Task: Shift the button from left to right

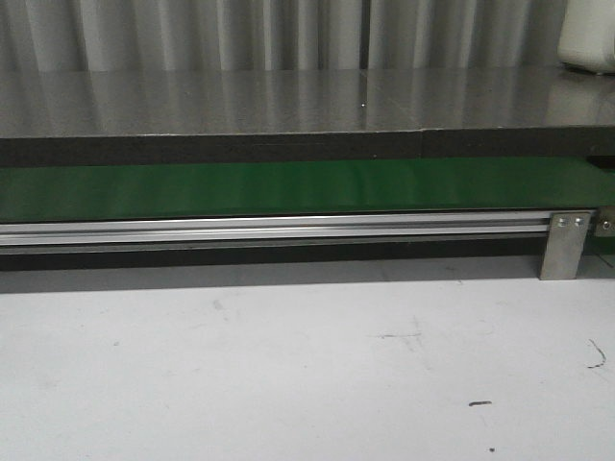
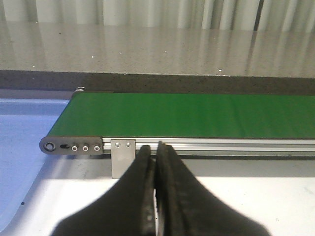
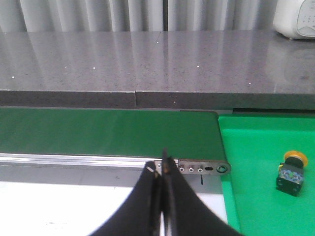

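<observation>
The button (image 3: pixel 291 173), black body with an orange-yellow cap, lies tilted on a bright green tray (image 3: pixel 256 196) past the belt's right end, seen only in the right wrist view. The green belt (image 1: pixel 288 187) runs across the front view and carries nothing. My left gripper (image 2: pixel 156 152) is shut and empty, in front of the belt's left end (image 2: pixel 64 142). My right gripper (image 3: pixel 161 169) is shut and empty, in front of the belt's right end (image 3: pixel 206 168), well apart from the button. Neither gripper shows in the front view.
A grey stone counter (image 1: pixel 288 101) runs behind the belt, with a white appliance (image 1: pixel 588 38) at its far right. An aluminium rail (image 1: pixel 269 230) and a bracket (image 1: pixel 564 245) front the belt. A blue tray (image 2: pixel 22 147) lies by the belt's left end. The white table (image 1: pixel 288 375) lies in front.
</observation>
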